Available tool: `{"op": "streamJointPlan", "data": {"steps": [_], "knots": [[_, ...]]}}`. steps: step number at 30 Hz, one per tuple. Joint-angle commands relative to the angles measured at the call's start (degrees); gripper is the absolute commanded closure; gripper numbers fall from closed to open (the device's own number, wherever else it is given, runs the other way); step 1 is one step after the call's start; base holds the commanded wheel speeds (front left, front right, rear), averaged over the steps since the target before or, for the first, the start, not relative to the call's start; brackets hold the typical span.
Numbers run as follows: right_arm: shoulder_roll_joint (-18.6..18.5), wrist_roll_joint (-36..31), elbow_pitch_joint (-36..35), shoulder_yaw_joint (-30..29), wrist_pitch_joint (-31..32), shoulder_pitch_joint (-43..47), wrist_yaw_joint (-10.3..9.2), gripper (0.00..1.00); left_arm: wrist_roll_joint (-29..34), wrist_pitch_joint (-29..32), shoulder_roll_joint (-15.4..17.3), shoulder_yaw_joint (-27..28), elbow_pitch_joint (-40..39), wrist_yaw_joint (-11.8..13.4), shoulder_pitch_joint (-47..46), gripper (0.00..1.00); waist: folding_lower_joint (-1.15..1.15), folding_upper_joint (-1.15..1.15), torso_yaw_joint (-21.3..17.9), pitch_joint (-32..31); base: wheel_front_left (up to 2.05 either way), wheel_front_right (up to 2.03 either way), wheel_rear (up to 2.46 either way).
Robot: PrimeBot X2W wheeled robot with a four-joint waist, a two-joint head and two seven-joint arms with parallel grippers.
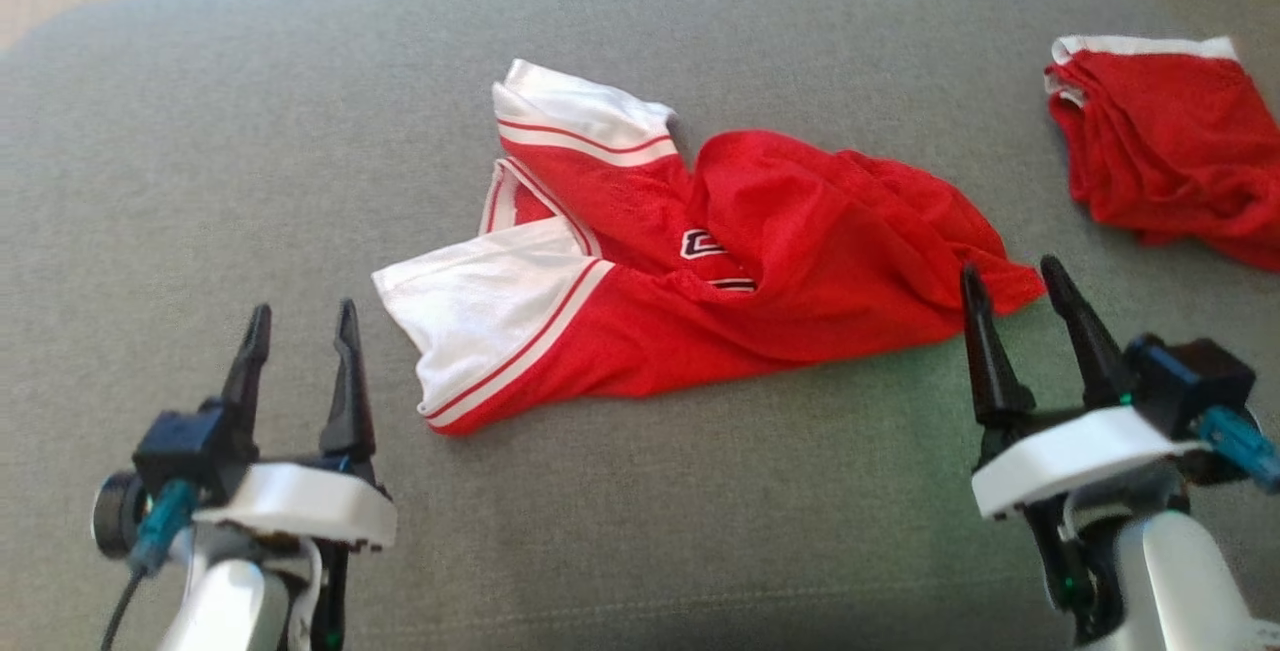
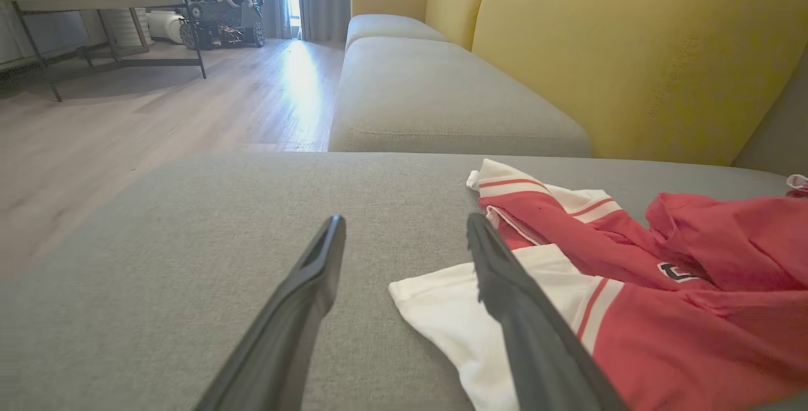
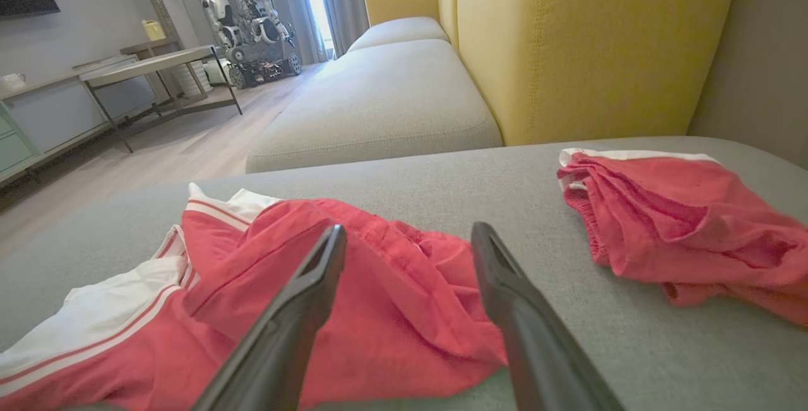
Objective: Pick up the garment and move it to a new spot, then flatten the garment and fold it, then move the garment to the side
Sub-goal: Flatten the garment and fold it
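Lying crumpled near the middle of the grey cushion (image 1: pixel 200 151), the garment (image 1: pixel 700 271) is a red mesh piece with white panels edged in red stripes. Its white end points toward the robot's left and its bunched red end toward the right. A dark printed mark is partly buried in a fold at its centre. The fabric is neither flat nor folded, and several ridges stand up across the red part. The right gripper (image 1: pixel 1009 268) stands at the garment's red tip with its fingers spread wide and the tip between them, not gripped. In the right wrist view one finger lies over red cloth and the other over bare cushion; contact cannot be confirmed. The left gripper (image 1: pixel 305 311) sits just beside the white hem, apart from it in the head view, fingers equally wide apart and empty. A second red garment (image 1: pixel 1170 141) with a white band lies bunched well apart at the far right of the cushion. Beyond are a yellow backrest (image 2: pixel 631 51) and a wooden floor (image 2: pixel 126 127).
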Motion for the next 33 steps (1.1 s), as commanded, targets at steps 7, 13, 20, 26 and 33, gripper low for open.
{"op": "streamJointPlan", "data": {"steps": [7,13,20,26,33], "knots": [[-0.2,-0.9,-2.4,0.9,1.3,0.7,-0.04,0.0,1.1,-0.7,0.4,1.4,-2.9,0.4,1.6,0.0,0.0,0.0,1.2,-1.9,0.0,0.0,0.0],[-0.2,-0.8,-2.5,0.8,1.6,1.0,-0.04,0.0,1.0,-0.7,0.4,1.0,-2.8,0.2,1.9,0.0,0.0,0.0,1.1,-2.1,0.0,0.0,0.0],[-0.2,-0.6,-2.2,0.5,1.7,0.9,-0.04,0.0,1.3,-0.7,0.4,0.7,-3.1,0.3,1.4,0.0,0.0,0.0,1.3,-1.9,0.0,0.0,0.0],[-0.2,-0.2,-1.1,0.0,2.3,-0.4,-0.04,0.0,1.6,-0.7,0.4,0.5,-3.6,0.1,0.8,0.0,0.0,0.0,1.9,-1.2,0.0,0.0,0.0],[-4.1,2.7,4.5,-1.3,4.5,-4.7,-0.04,0.0,2.3,-0.7,-0.3,-0.8,-3.8,-1.0,-2.3,0.0,0.0,0.0,4.9,1.9,0.0,0.0,0.0]]}}
